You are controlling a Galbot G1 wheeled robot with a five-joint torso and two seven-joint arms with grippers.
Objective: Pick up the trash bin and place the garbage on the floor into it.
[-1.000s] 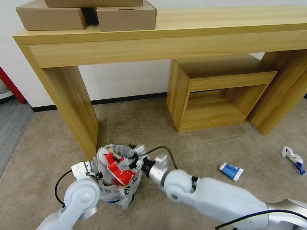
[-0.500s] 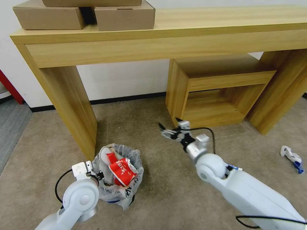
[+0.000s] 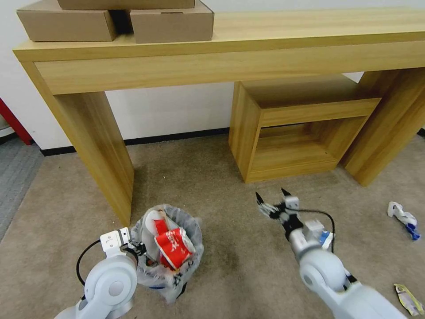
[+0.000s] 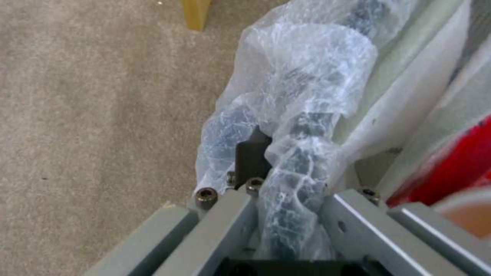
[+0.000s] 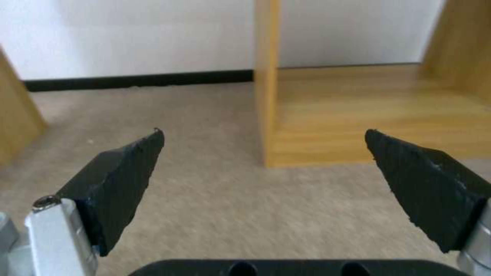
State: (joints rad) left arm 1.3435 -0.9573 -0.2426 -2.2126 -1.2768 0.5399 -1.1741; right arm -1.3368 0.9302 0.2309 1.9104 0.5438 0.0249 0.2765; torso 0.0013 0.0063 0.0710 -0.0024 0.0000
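We hold the trash bin (image 3: 170, 252) with our left end effector (image 3: 133, 246), which is clamped on the bag-covered rim at the bin's left side; in the left wrist view the crinkled plastic (image 4: 297, 126) runs between the closed fingers. The bin sits low over the beige floor (image 3: 212, 186), near the left leg of the wooden bench (image 3: 95, 146), and red and white packaging already fills it.

Our right end effector (image 3: 271, 200) hangs over open carpet to the right of the bin, spread wide and holding nothing; the right wrist view shows both dark fingertips (image 5: 122, 172) far apart with only carpet and the low wooden shelf unit (image 5: 358, 115) ahead.

The nearest piece of garbage is the blue and white packet (image 3: 325, 238), lying on the floor just nearer to us and to the right of that end effector, partly hidden by the right arm, so we cannot tell its long axis. A crumpled white and blue wrapper (image 3: 403, 217) lies well off to the right, and a pale, possibly yellowish scrap (image 3: 408, 297) lies near the right arm's base. All three are on the right arm's side, so we judge that arm the nearer one, reaching back and right, away from the bin.
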